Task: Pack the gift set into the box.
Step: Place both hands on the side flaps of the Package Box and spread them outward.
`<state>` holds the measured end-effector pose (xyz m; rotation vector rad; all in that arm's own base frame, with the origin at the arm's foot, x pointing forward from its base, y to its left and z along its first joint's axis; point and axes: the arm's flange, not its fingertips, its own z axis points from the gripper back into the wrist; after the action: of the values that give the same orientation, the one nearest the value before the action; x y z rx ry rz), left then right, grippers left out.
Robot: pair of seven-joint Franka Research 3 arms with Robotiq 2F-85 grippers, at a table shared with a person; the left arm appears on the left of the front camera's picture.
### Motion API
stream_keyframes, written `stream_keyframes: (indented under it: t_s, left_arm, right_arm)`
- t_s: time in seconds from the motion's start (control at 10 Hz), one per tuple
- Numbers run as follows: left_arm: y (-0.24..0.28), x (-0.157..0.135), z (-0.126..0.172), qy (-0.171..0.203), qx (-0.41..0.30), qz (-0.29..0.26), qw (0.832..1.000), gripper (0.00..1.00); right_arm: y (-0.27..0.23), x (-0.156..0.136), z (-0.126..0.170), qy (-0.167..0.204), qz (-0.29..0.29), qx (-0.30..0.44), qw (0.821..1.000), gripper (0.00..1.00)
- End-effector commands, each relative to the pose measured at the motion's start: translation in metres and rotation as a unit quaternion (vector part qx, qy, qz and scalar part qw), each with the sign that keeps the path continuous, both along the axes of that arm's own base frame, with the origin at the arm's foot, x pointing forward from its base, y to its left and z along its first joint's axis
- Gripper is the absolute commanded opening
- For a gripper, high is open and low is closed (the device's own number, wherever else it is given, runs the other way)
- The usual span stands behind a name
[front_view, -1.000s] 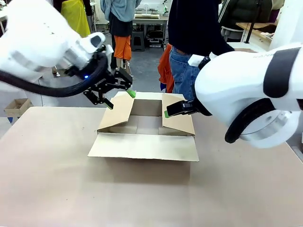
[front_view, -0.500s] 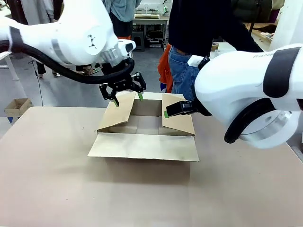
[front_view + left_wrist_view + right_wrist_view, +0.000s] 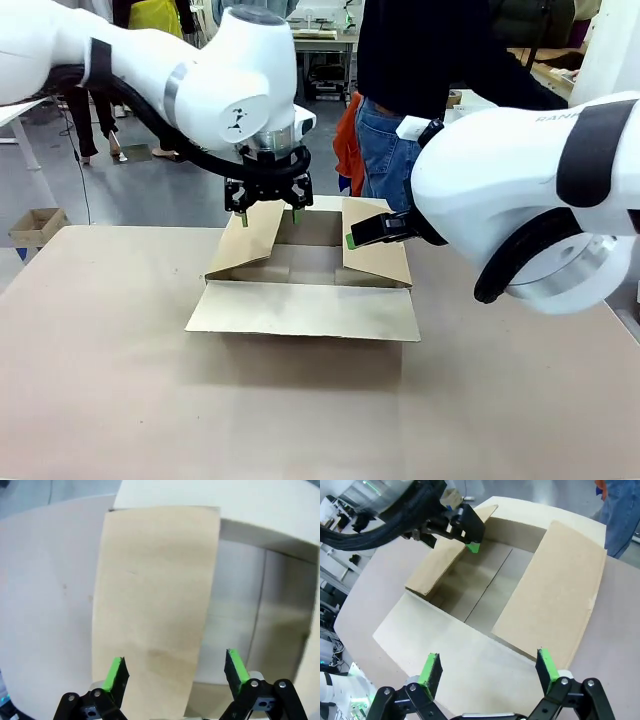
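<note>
Left gripper [image 3: 268, 212] swung in over box [image 3: 300, 312] left flap [image 3: 248, 240], pointing down, fingers spread, empty. Right gripper [image 3: 488, 665] spread wide above right flap [image 3: 380, 255]. Box sits mid tabletop [image 3: 100, 380], flaps open.

Tan table [image 3: 110, 380], matte top, near half bare. One item stands on it: a low brown cardboard box [image 3: 305, 312], centred toward the far edge. Flaps open; near flap folded outward, side flaps tilted up.
</note>
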<state>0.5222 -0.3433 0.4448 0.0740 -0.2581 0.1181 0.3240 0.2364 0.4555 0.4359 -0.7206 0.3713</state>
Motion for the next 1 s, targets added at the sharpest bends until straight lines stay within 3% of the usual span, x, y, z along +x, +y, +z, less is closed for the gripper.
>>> stream_keyframes:
  t_s: [0.0, 0.4, 0.9]
  left_arm:
    - [-0.013, 0.007, -0.003, 0.012, 0.042, 0.005, 0.999, 1.00]
    - [-0.003, -0.001, -0.024, 0.025, 0.110, 0.009, 0.994, 1.00]
    - [0.012, -0.017, -0.003, -0.009, 0.098, 0.007, 0.995, 1.00]
  right_arm:
    - [0.001, 0.000, 0.003, -0.001, 0.000, -0.004, 1.000, 1.00]
    - [0.001, 0.000, 0.003, -0.001, 0.000, -0.004, 1.000, 1.00]
    - [0.001, 0.000, 0.003, -0.001, 0.000, -0.004, 1.000, 1.00]
